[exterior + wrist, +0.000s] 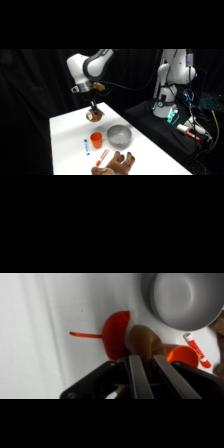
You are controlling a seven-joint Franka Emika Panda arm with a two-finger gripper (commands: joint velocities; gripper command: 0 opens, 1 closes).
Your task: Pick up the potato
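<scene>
The potato (pixel 145 340), a small rounded tan-brown lump, sits at the tips of the tool (pixel 146 358) near the far edge of the tabletop (pixel 67 142); it looks light, firm and smooth-skinned, so it would best be pinched across its widest middle. The two fingers stand slightly apart with the potato just ahead of them, but the wrist view hides whether they pinch it. A red spoon-like thing (pixel 116 334) partly overlaps it, and the orange cup (pixel 183 356) is cut off behind a finger.

I see bare table (pixel 67 145) left of the orange cup (pixel 96 139). The grey bowl (pixel 119 135) and plush toy (pixel 116 164) crowd the right.
</scene>
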